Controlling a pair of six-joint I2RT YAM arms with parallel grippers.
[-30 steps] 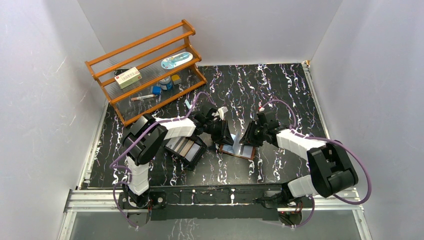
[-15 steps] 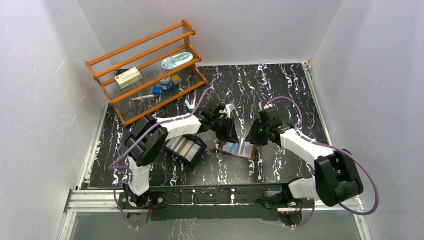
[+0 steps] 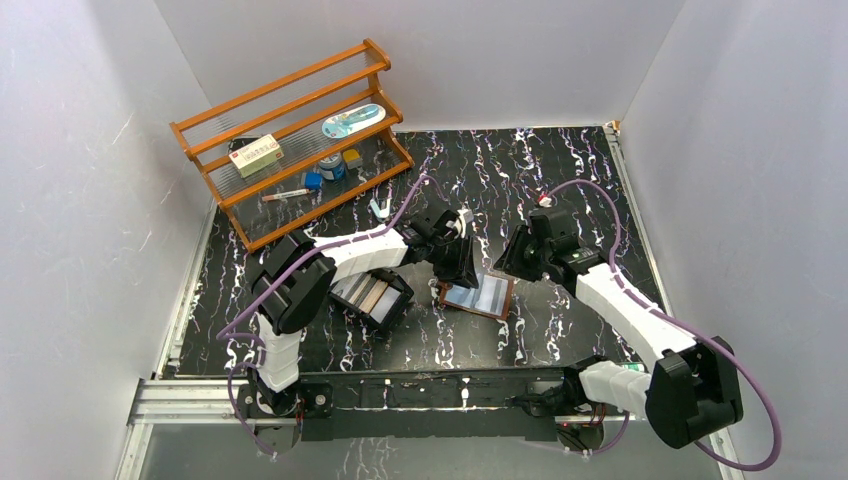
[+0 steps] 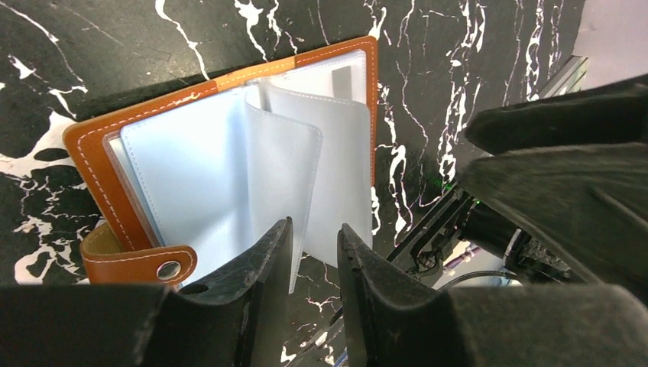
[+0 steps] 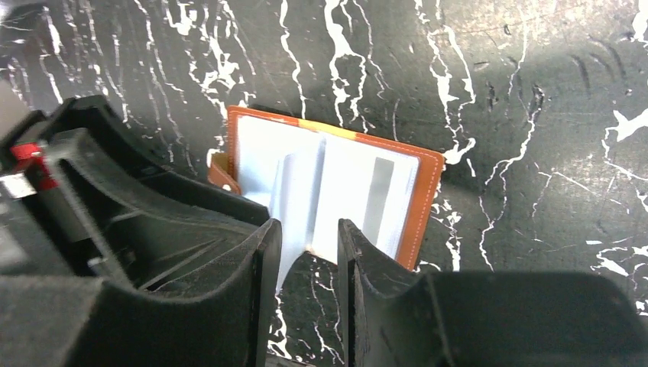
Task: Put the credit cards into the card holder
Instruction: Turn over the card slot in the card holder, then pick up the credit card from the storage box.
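The card holder (image 3: pixel 478 297) looked like smooth tan leather with glossy pale plastic sleeves (image 4: pixel 191 176) and a shiny metal stud (image 4: pixel 168 269). The table (image 3: pixel 560 170) was marbled black; the far-left rack (image 3: pixel 275 87) varnished wood.

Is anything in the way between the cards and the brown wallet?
Nothing lies on the table between the credit cards and the card holder; only the left gripper hangs over it.

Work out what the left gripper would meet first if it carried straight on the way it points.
Probably the card holder. The left gripper points down at its open pale sleeves, and one raised sleeve stands right ahead of it. Depth is hard to judge, so how near it is stays unclear.
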